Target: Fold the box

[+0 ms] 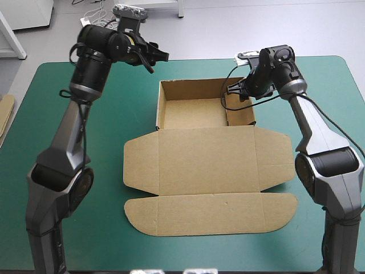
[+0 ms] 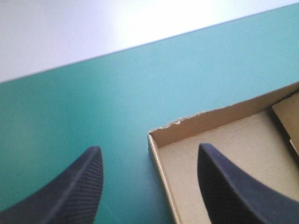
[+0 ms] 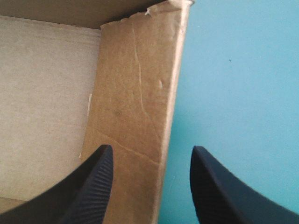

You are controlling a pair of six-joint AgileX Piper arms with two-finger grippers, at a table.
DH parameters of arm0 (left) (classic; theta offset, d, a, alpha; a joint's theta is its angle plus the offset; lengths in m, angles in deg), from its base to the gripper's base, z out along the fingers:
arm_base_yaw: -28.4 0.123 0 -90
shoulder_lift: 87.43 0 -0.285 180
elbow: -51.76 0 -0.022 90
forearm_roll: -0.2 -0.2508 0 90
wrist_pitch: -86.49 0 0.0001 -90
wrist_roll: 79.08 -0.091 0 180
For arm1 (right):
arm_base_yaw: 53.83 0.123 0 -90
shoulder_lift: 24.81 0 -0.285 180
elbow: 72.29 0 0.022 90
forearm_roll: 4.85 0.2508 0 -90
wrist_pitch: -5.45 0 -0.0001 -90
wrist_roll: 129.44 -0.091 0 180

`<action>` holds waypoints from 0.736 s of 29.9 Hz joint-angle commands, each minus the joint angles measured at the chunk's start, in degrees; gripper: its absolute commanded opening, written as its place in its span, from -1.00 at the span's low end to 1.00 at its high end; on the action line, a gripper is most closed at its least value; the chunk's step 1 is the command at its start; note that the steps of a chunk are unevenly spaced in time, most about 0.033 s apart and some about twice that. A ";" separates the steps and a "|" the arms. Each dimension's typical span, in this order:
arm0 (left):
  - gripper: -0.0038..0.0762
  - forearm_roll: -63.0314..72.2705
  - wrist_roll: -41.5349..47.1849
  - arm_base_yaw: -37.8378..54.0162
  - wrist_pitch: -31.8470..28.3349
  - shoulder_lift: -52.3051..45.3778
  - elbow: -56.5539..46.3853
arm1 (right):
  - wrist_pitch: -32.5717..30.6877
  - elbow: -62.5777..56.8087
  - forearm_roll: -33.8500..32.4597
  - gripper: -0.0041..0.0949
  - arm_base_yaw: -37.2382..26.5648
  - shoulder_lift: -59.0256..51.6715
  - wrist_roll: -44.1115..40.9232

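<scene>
In the high view the box (image 1: 199,165) lay at the middle of the teal-green cover (image 1: 68,114). Its far part stood as an open tray with raised walls, and the lid and flaps lay flat toward the near edge. Inside the tray only its own brown floor and a tucked flap by the right wall showed. The left gripper (image 1: 155,57) hung above the tray's far left corner, and the right gripper (image 1: 235,91) sat at the right wall. An edge of more board (image 1: 5,114) showed at the table's left edge (no wrist view caught it).

In the left wrist view the left gripper (image 2: 149,147) stood spread wide and grasped nothing. That far corner of the box (image 2: 233,154) lay below and between its fingers.

In the right wrist view the right gripper (image 3: 152,148) was also spread. It straddled the right wall (image 3: 135,93), one finger over the tray and one over the cover (image 3: 243,93). Contact could not be told.
</scene>
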 commanded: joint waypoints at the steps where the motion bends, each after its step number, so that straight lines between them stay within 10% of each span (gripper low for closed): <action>1: 0.16 -1.35 -2.77 -0.21 2.64 -9.94 -0.93 | -0.37 1.75 -0.18 0.06 -0.37 -4.29 0.75; 22: 0.15 -15.67 5.23 -0.21 2.54 -45.87 -53.22 | -0.37 1.75 0.13 0.06 -0.37 0.40 0.86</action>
